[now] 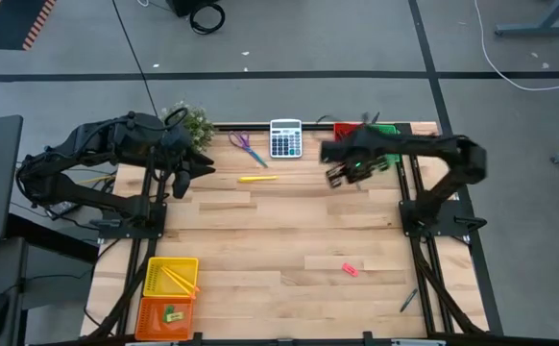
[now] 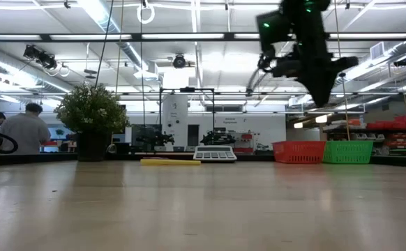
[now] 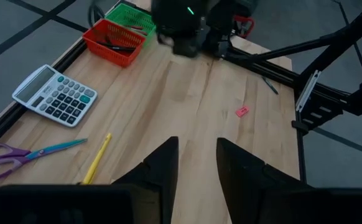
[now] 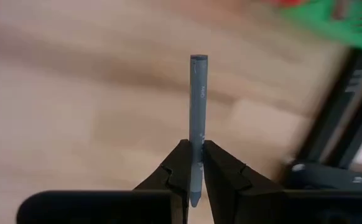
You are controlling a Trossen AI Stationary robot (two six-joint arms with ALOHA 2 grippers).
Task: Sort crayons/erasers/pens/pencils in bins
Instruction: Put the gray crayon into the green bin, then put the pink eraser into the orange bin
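The right tool (image 4: 194,163) was clenched on a grey-green crayon (image 4: 198,106) above the bench (image 1: 289,240); the left tool (image 3: 196,163) hung parted, holding nothing.

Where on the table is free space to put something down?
Bare wood lies between the yellow pen and the pink eraser. Crowded: the far edge, with scissors, calculator, red bin, green bin.

Bare table (image 1: 289,231) centre, calculator (image 1: 285,138), scissors (image 1: 248,148), plant (image 1: 197,125) crowding far edge
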